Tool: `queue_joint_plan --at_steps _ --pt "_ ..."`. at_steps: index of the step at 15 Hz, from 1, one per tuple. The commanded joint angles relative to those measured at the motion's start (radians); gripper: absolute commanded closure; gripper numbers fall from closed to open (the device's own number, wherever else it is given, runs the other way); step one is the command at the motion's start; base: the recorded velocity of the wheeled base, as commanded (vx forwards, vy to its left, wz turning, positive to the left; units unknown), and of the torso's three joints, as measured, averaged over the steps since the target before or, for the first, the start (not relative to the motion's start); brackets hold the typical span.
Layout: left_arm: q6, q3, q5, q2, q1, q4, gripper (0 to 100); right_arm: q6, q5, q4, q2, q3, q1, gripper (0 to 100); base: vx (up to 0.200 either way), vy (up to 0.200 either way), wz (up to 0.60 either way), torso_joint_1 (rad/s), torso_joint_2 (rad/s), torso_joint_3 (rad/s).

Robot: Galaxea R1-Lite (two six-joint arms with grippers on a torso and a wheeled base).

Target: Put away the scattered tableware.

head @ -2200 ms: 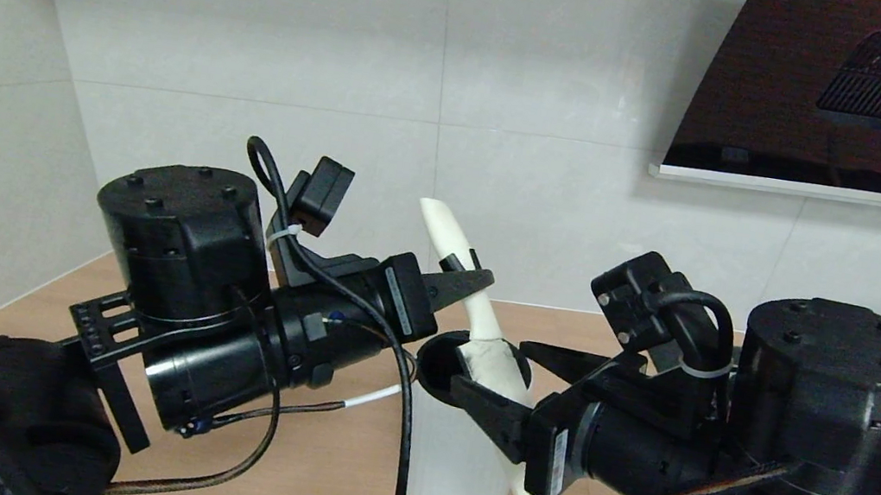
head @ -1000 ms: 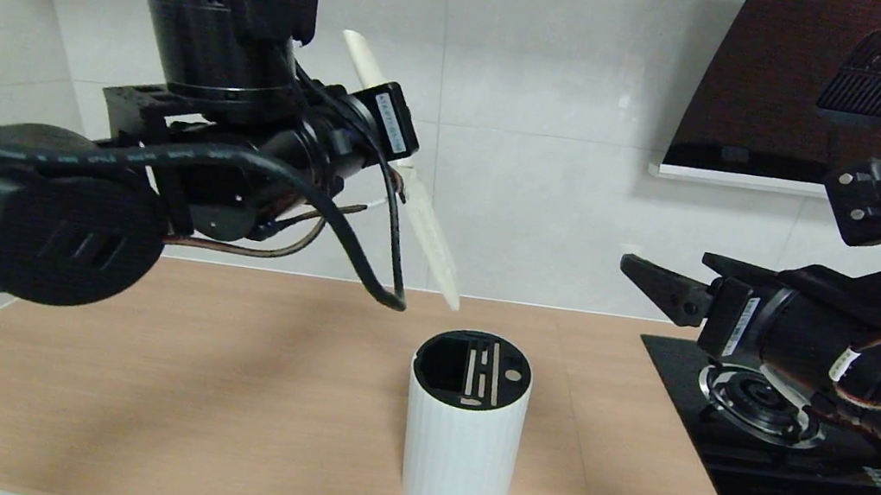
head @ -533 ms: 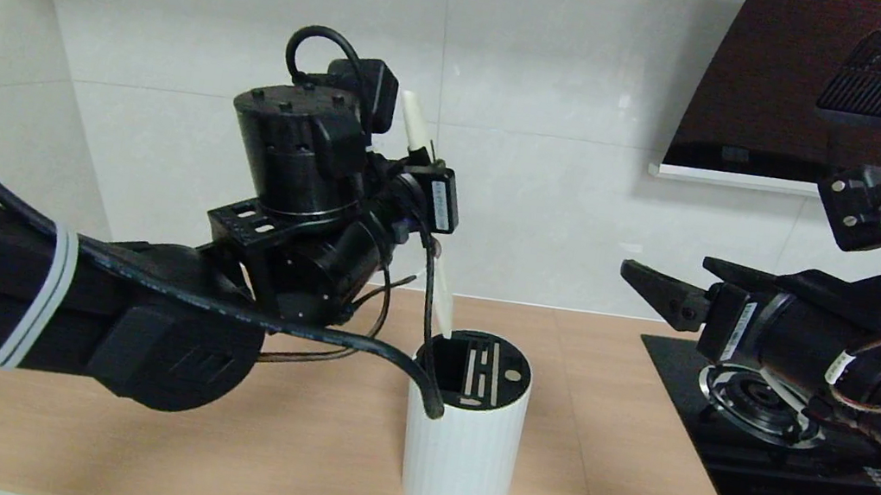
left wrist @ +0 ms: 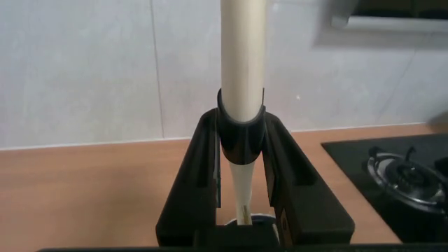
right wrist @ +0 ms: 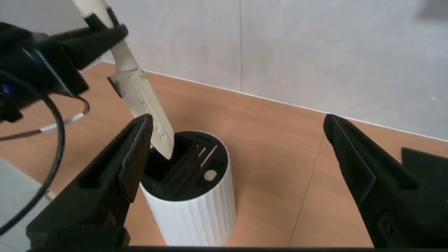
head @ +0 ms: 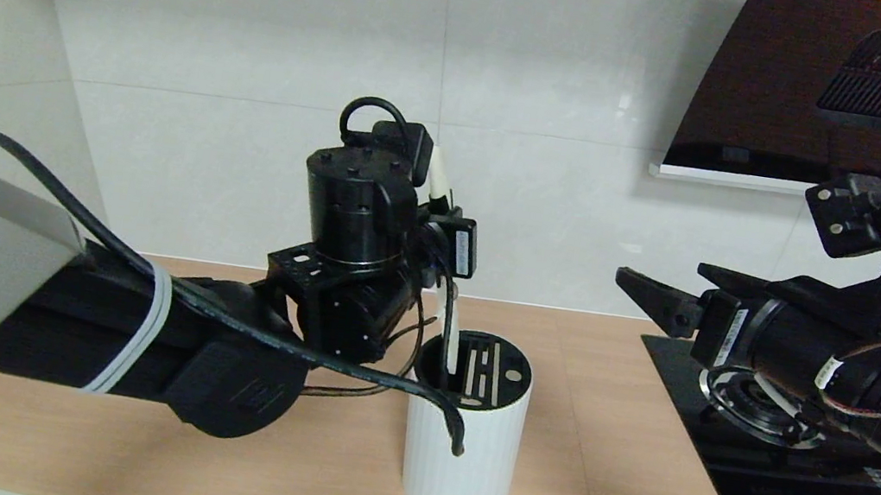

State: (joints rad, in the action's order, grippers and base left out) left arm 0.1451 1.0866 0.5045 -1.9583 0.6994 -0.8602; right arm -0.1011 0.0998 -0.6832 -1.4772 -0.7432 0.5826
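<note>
- Near the front edge of the wooden worktop (head: 113,452), about midway along it, stands a white ribbed cylindrical holder (head: 462,452). Its dark top has one large opening, a few narrow slots and a small round hole
- My left gripper (left wrist: 241,129) is above the holder, towards the back edge. Its fingers are clamped tight round the cream handle of a white knife (head: 438,173)
- The knife hangs nearly upright, handle up, with the blade tip just inside the holder's large opening. I judge the handle grip is there to leave the whole blade free to go down into the holder
- In the right wrist view the blade leans a little and sits close to the rim of the opening, so I would guess it needs to go straight down to avoid catching
- My right gripper (right wrist: 237,120) hangs above the black hob (head: 765,471) at the right end of the worktop, well apart from the holder. Its fingers are spread wide and hold nothing. I take it to be parked there to keep out of the left arm's way
- A dark range hood (head: 864,101) is on the tiled wall above the hob
- Writing: there are faint marks on the flat of the blade and small white stickers on both gripper bodies, all too small for me to read
</note>
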Motion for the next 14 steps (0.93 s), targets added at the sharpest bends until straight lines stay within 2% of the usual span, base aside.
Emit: queue_joint_plan --at_steps 1,8,14 --pt "0.001 -0.007 0.003 -0.03 0.019 0.0 100 0.0 0.0 -0.001 -0.009 0.001 0.0 0 0.0 0.0 0.0 0.0 0.0 0.0" --pt "0.001 -0.043 0.005 -0.065 0.045 0.001 100 0.0 0.0 -0.001 -0.017 0.007 0.0 0 0.0 0.0 0.0 0.0 0.0 0.0" --pt "0.019 -0.063 0.005 -0.136 0.063 0.001 100 0.0 0.0 -0.001 -0.023 0.008 0.0 0 0.0 0.0 0.0 0.0 0.0 0.0"
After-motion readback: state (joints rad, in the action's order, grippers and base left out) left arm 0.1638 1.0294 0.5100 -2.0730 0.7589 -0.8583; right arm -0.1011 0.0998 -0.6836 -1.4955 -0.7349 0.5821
